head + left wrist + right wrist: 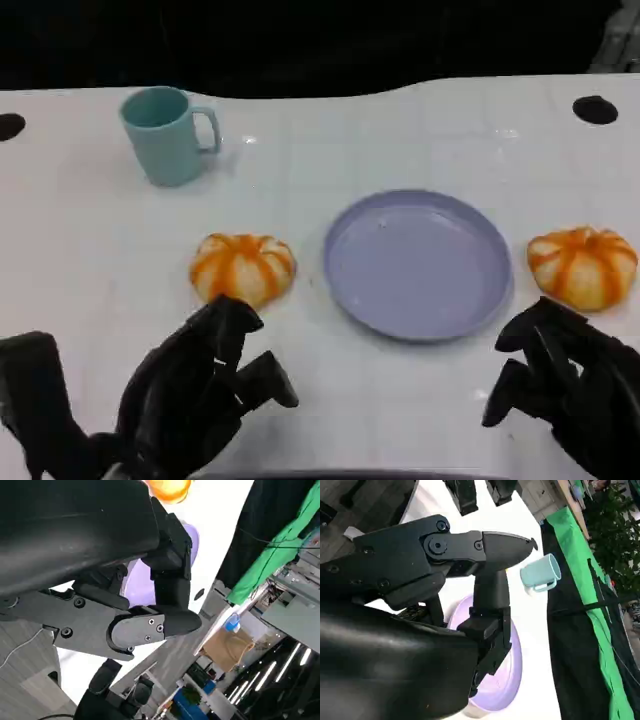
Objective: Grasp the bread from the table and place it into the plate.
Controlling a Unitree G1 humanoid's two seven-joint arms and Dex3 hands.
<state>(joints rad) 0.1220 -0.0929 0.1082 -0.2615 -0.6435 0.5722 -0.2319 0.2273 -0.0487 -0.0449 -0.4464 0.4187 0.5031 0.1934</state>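
- On my head feed, the lavender plate (418, 265) sat at the centre of the frame on the white desk (400, 130), and I saw nothing in it.
- One orange-striped bread (243, 267) lay just left of the plate, apart from its rim; a second bread (583, 265) lay at the right edge of the frame, just beside the plate's other side.
- A teal mug (165, 134) stood upright at the upper left, well apart from the plate; I could not see into it.
- My left hand (200, 390) hovered at the lower left with fingers apart and nothing held, its fingertips near the left bread.
- My right hand (565, 385) sat at the lower right, fingers barely spread, empty, just below the second bread.
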